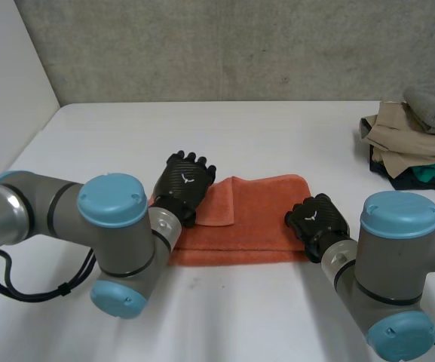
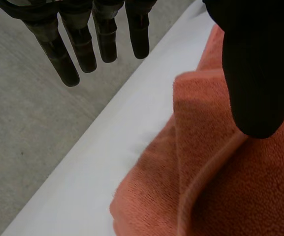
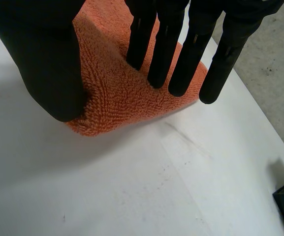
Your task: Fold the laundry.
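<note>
Head view: the orange towel (image 1: 255, 222) lies flat on the white table (image 1: 277, 136) between your two hands, with a strip at its left end turned over. Expect it to be soft, light and limp, so take it by a corner or a hem, as it will likely sag elsewhere. Your left hand (image 1: 185, 185) hovers over the left end, fingers straight and spread wide from the thumb, holding nothing. Your right hand (image 1: 319, 222) is at the near right corner, fingers straight, thumb at the corner's edge, nothing pinched.
</note>
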You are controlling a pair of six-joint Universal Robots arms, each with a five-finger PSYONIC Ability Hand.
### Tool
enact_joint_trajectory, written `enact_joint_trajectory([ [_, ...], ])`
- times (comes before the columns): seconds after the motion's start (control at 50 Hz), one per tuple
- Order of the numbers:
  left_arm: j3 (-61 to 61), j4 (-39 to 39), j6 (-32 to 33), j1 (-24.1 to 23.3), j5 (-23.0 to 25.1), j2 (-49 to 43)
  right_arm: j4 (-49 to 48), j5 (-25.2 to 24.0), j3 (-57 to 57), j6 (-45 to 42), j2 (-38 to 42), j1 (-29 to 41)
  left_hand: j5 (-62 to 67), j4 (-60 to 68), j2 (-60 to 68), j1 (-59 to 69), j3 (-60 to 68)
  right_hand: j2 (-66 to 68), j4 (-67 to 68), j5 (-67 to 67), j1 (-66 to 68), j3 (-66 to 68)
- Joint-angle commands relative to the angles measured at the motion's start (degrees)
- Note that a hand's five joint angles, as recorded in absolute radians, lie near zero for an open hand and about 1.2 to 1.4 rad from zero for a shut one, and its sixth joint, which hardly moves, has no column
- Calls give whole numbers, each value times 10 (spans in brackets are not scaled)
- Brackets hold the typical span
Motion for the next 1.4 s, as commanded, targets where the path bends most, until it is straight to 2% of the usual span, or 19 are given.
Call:
enact_joint_trajectory([
  [0.02,59,1,1,18,-12,-60,-1,0,-1,1,1,0,22,24,26,25,26,63,66,66,96,62],
  [0.08,108,3,0,37,-51,-84,-1,0,-1,0,1,-3,39,41,43,42,43,75,77,78,108,74],
  [0.1,131,3,-1,57,-97,-91,-1,1,-1,0,1,-4,51,52,55,54,55,78,81,81,111,77],
  [0.18,148,0,-1,92,-191,-92,-1,2,-3,0,1,-5,52,54,57,55,57,85,88,88,118,84],
  [0.3,88,-1,-3,77,-145,-63,-1,3,-4,-1,1,-7,47,49,52,50,52,201,203,204,234,199],
  [0.38,17,-1,-6,69,-112,6,-1,4,-5,-13,1,-8,46,47,50,49,50,388,391,392,421,387],
  [0.42,-32,1,-9,69,-105,46,3,8,-6,-29,-1,-8,44,46,48,47,48,389,391,392,422,388],
  [0.5,-88,3,-15,70,-101,103,4,35,1,-117,-9,-15,41,42,45,44,45,389,391,392,422,388],
  [0.56,-127,5,-22,71,-100,147,-1,98,-1,-231,-20,-28,37,39,42,40,42,389,391,392,422,388],
  [0.62,-156,9,-30,71,-99,176,-16,125,-21,-277,-31,-29,34,36,38,37,38,389,391,392,422,388],
  [0.74,-171,8,-35,70,-99,203,-83,53,-50,-256,-22,-1,26,27,30,29,30,389,391,392,422,388],
  [0.82,-172,8,-36,69,-99,209,-154,-54,-52,-255,6,98,26,27,30,29,30,389,391,392,422,388],
  [0.94,-171,8,-39,66,-100,211,-163,-114,-21,-245,25,149,24,26,28,27,28,389,391,392,422,388],
  [1.06,-158,9,-56,43,-100,210,-164,-176,34,-180,9,147,22,24,26,25,27,389,391,392,422,388],
  [1.1,-151,10,-59,36,-100,208,-161,-183,37,-143,-15,133,19,21,23,22,23,130,133,133,163,129],
  [1.12,-144,10,-62,33,-100,206,-156,-186,44,-100,-46,107,17,19,21,20,22,-196,-193,-193,-163,-197],
  [1.14,-133,10,-67,25,-100,205,-152,-185,46,-75,-60,93,14,16,18,17,18,-311,-309,-308,-278,-312],
  [1.28,-71,10,-99,-25,-101,173,-92,-188,35,176,-125,1,12,14,16,15,16,-311,-309,-308,-278,-312],
  [1.4,9,3,-134,-76,-95,108,-20,-192,-3,284,-141,-50,5,7,10,8,10,-311,-309,-308,-278,-312],
])
